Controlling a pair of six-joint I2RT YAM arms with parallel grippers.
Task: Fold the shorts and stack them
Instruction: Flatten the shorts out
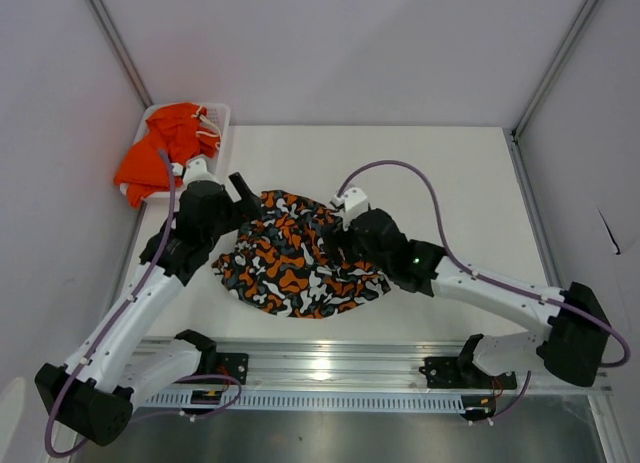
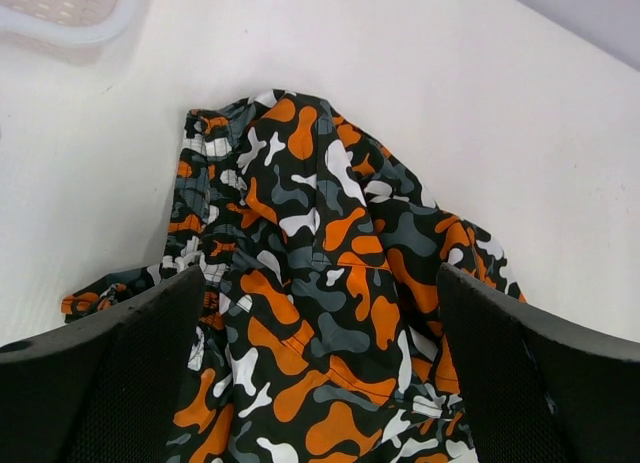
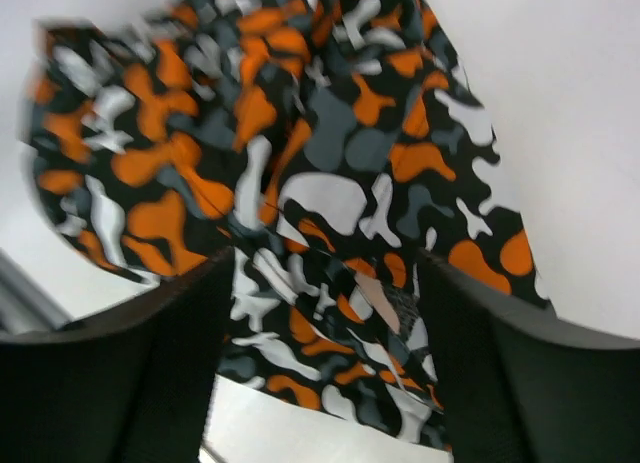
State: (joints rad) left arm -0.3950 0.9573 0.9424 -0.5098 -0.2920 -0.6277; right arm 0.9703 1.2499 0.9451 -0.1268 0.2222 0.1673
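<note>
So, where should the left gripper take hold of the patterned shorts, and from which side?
The patterned shorts lie crumpled and low on the table. Probably the best place is the bunched edge nearest the left arm, which looks like the waistband. Come straight down with the open left gripper and pinch a raised fold there. The middle looks smoother and gives less to close on.

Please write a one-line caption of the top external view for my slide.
Left gripper and right gripper at the crumpled patterned shorts; orange shorts lie in the basket, far left.
</note>
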